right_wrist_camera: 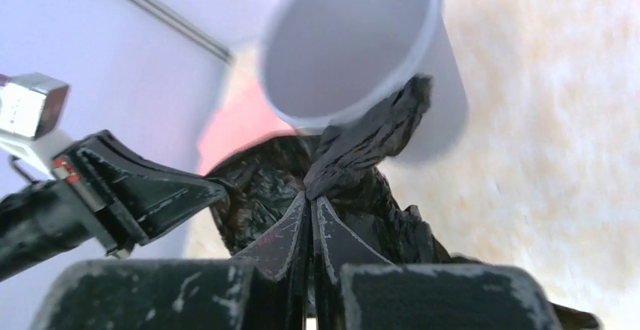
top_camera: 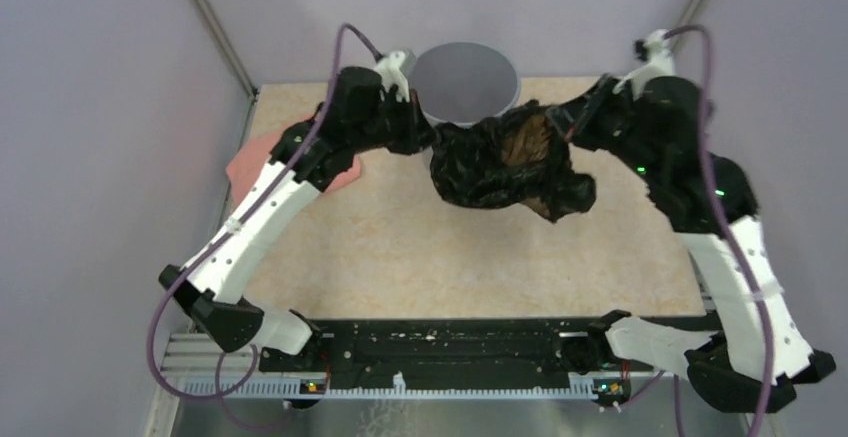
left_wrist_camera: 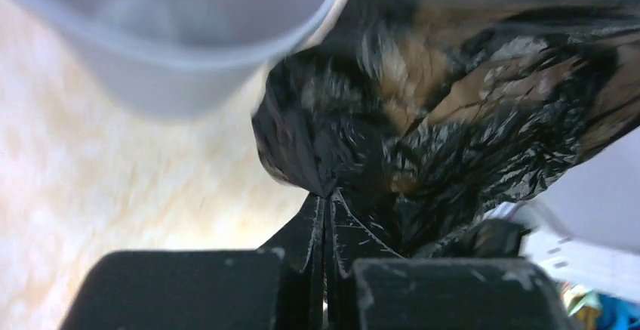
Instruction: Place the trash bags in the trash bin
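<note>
The black crinkled trash bag (top_camera: 505,162) hangs bunched between my two grippers, just in front of the grey round trash bin (top_camera: 466,82) at the table's far edge. My left gripper (top_camera: 428,137) is shut on the bag's left edge; in the left wrist view its jaws (left_wrist_camera: 327,198) pinch the black plastic (left_wrist_camera: 453,103), with the bin (left_wrist_camera: 173,35) above left. My right gripper (top_camera: 560,127) is shut on the bag's right edge; in the right wrist view its jaws (right_wrist_camera: 309,194) pinch a fold of the bag (right_wrist_camera: 370,137) below the bin's rim (right_wrist_camera: 355,43).
A salmon-pink folded cloth (top_camera: 250,162) lies at the table's left edge, under my left arm. Lavender-grey walls close the table on the left, back and right. My left gripper also shows in the right wrist view (right_wrist_camera: 143,194), close by.
</note>
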Motion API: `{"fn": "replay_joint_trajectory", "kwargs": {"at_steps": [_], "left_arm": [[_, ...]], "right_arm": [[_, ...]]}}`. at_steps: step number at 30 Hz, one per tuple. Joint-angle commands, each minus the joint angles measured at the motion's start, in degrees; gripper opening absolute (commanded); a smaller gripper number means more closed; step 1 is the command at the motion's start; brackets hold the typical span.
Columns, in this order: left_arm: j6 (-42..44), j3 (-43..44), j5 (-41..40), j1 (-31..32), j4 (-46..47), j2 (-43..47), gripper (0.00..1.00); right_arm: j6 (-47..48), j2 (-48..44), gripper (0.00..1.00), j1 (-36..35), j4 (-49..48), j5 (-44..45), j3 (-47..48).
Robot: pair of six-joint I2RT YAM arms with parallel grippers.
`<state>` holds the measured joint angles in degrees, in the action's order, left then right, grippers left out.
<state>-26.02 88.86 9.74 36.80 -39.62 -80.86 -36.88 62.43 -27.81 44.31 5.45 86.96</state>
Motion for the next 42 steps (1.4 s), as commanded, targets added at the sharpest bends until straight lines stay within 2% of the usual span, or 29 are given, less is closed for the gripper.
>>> {"fn": "replay_joint_trajectory", "kwargs": {"at_steps": [1, 3, 5, 7, 11, 13, 14, 16, 18, 21, 24, 26, 27, 30, 34, 38, 39, 41, 42], "left_arm": [[-0.84, 19.11, 1.75, 0.79, -1.05, 1.74, 0.0], [-0.45, 18.66, -1.94, 2.49, 0.9, 2.48, 0.0], [-1.42, 10.71, -4.66, 3.88, 2.88, 4.1, 0.0], [-3.78, -3.8, -5.51, 5.33, 4.81, 6.03, 0.0], [-10.57, -29.2, -6.87, 8.03, 10.45, 10.77, 0.0], [-13.21, -36.7, -6.97, 9.67, 11.63, 14.17, 0.0], [-13.85, -38.93, -7.6, 10.53, 11.71, 16.16, 0.0], [-13.88, -39.02, -7.81, 11.1, 9.95, 19.71, 0.0], [-11.88, -33.42, -8.5, 11.1, 5.88, 20.9, 0.0], [-7.22, -17.65, -8.52, 11.11, 2.47, 18.17, 0.0], [-1.92, -0.86, -9.2, 11.19, -0.94, 11.58, 0.0], [-0.31, 4.84, -12.37, 11.15, -2.9, 8.34, 0.0], [-0.38, 4.91, -13.61, 11.11, -2.92, 7.74, 0.0], [-2.93, -2.45, -15.26, 11.02, -0.84, 9.23, 0.0], [-5.77, -12.05, -13.59, 10.88, 2.91, 12.68, 0.15], [-5.84, -14.99, -14.06, 10.69, 3.68, 14.31, 0.24], [-5.5, -15.17, -14.34, 10.6, 3.34, 14.51, 0.28], [-5.26, -15.71, -14.47, 10.54, 2.59, 15.09, 0.47], [-5.27, -16.24, -14.28, 10.49, 2.41, 15.62, 0.51]], "right_arm": [[5.69, -1.02, 0.0, 0.52, 9.49, -0.01, 19.81], [7.66, -0.88, 0.0, 0.48, 11.23, -0.24, 22.94], [8.27, -2.53, 0.0, 0.48, 12.52, -0.1, 16.72], [6.89, -7.46, 0.0, 0.48, 10.94, -3.19, 1.56], [-0.77, -23.38, 0.0, 0.39, 5.11, -8.72, -35.29], [-4.02, -28.63, 0.0, 0.39, 5.07, -11.03, -45.56], [-5.09, -30.64, 0.0, 0.39, 5.66, -11.48, -47.19], [-6.88, -31.73, 0.0, 0.39, 7.24, -10.82, -43.04], [-5.71, -28.21, 0.0, 0.39, 9.24, -9.21, -33.62], [-1.11, -18.69, 0.0, 0.39, 11.84, -6.47, -13.84], [3.13, -8.75, 0.0, 0.41, 15.12, -3.64, 6.72], [4.55, -4.44, 0.0, 0.41, 16.03, -3.86, 14.92], [4.82, -3.05, 0.0, 0.39, 16.14, -4.19, 16.86], [4.91, -1.63, 0.0, 0.4, 15.66, -7.02, 18.01], [4.15, -4.29, 0.0, 0.39, 12.77, -13.48, 13.25], [4.23, -7.32, 0.0, 0.4, 12.56, -15.61, 7.68], [4.53, -8.0, 0.0, 0.41, 13.24, -15.2, 6.4], [4.86, -9.22, 0.0, 0.39, 14.4, -15.27, 2.35], [4.82, -9.93, 0.0, 0.44, 14.51, -16.01, 0.04]]}}
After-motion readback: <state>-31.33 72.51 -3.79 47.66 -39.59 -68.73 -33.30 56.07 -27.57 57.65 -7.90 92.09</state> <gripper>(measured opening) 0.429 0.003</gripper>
